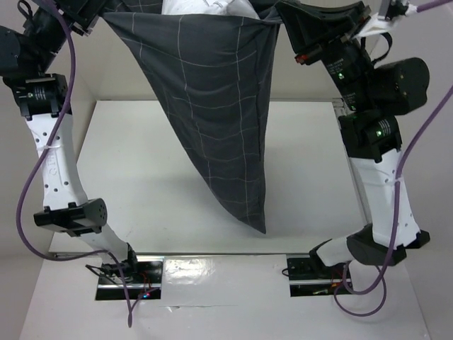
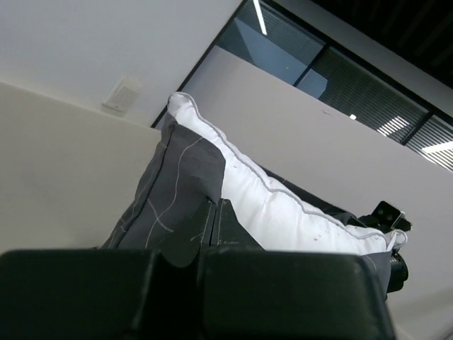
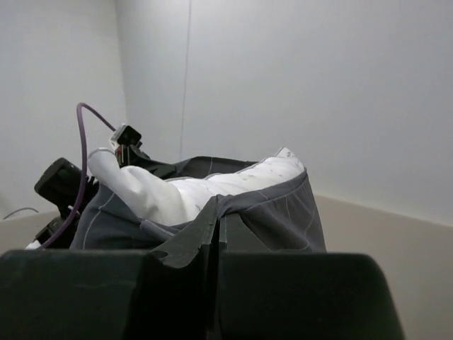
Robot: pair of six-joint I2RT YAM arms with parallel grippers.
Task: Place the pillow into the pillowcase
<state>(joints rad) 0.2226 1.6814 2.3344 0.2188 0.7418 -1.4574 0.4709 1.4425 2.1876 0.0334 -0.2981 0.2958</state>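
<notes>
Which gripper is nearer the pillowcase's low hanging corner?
Right. The right gripper, shut on the top edge of the pillowcase, is nearly above the hanging corner; the left gripper, shut on the opposite top end, is off to the side.

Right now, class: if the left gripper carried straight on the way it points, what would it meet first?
The left gripper, shut on the pillowcase, would press into that cloth first, then probably the pillow bulging out just behind it; depth is unclear.

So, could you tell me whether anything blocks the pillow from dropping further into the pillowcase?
Nothing visible does. The pillow pokes from the pillowcase, its rim pinched at either end by the left fingers and right fingers.
</notes>
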